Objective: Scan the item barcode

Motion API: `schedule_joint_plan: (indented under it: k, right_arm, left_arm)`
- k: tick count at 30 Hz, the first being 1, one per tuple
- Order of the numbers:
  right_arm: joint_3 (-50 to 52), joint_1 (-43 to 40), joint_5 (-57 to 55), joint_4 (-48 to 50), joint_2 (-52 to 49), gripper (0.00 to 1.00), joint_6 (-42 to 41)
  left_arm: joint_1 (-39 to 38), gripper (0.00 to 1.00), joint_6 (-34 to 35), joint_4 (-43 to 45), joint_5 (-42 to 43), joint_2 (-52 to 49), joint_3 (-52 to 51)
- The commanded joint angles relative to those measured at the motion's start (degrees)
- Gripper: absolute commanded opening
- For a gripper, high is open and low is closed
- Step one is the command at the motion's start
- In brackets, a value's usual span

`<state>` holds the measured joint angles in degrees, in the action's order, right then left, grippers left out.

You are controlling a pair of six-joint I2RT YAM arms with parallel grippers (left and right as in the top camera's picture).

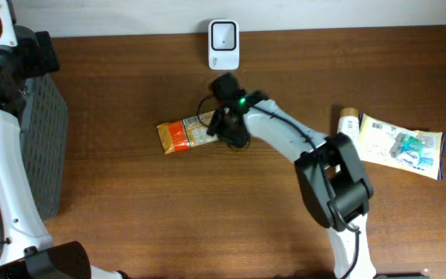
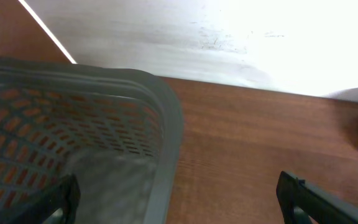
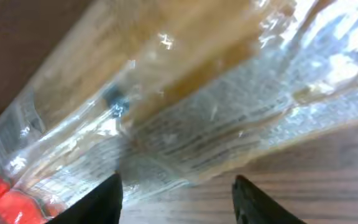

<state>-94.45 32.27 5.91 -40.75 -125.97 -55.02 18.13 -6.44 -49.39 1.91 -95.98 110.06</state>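
The wooden bench [image 1: 169, 209] carries all items. A grey mesh basket [image 1: 45, 147] stands at its left edge, with the left arm [image 1: 6, 178] above and beside it. In the left wrist view the left fingers [image 2: 316, 199] are released, spread wide over the basket rim [image 2: 166, 124] and the bare bench beside it, and hold nothing.

The right arm [image 1: 300, 139] reaches from the near edge toward the bench centre. A printed blister card [image 1: 401, 145] lies flat at the far right, with a small bottle [image 1: 348, 122] touching or just beside its left edge.

The snack packet [image 1: 184, 133], clear film with an orange end, lies flat at the bench centre. The right fingers [image 1: 227, 128] are over its middle. In the right wrist view the two fingers [image 3: 101, 202] are at one long edge of the packet [image 3: 185, 112]; whether they grip it cannot be told.

The white scanner [image 1: 224, 44] stands at the far edge, near the packet but apart from it.
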Motion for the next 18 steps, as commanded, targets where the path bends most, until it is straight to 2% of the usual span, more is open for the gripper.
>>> schedule_joint_plan:
  k: [1,4,5,6,9,11,12,13,14,16,18]
  right_arm:
    - [1.9,3.5,-13.8,-0.1,-1.1,0.49,-7.0]
    - [1.9,3.7,-15.1,0.4,-1.1,0.33,-6.9]
    - [1.9,3.7,-16.1,1.2,-1.2,0.23,-6.7]
    - [1.9,3.7,-16.1,1.2,-1.2,0.17,-6.7]
    - [1.9,3.7,-15.8,1.4,-1.2,0.04,2.8]
    - [0.4,3.7,-7.3,3.2,-1.0,0.04,15.2]
    - [-3.5,3.7,1.6,3.5,-1.0,0.21,21.9]
    - [-6.7,3.8,6.3,3.6,-1.0,0.38,24.9]
    - [-10.2,3.9,7.6,3.9,-1.0,0.47,25.0]
    - [-10.5,4.2,7.3,9.4,-1.3,0.47,25.0]
    - [-10.4,5.7,4.0,15.6,-3.8,0.43,20.5]
  left_arm:
    - [0.0,0.99,-0.8,0.2,0.2,0.9,0.7]
    - [0.0,0.99,-0.8,0.2,0.2,0.9,0.7]
    - [0.0,0.99,-0.8,0.2,0.2,0.9,0.7]
    - [0.0,0.99,-0.8,0.2,0.2,0.9,0.7]
    - [0.0,0.99,-0.8,0.2,0.2,0.9,0.7]
    - [0.0,0.99,-0.8,0.2,0.2,0.9,0.7]
    - [0.0,0.99,-0.8,0.2,0.2,0.9,0.7]
    - [0.0,0.99,-0.8,0.2,0.2,0.9,0.7]
    - [0.0,0.99,-0.8,0.2,0.2,0.9,0.7]
    - [0.1,0.99,-0.8,0.2,0.2,0.9,0.7]
    - [0.1,0.99,-0.8,0.2,0.2,0.9,0.7]
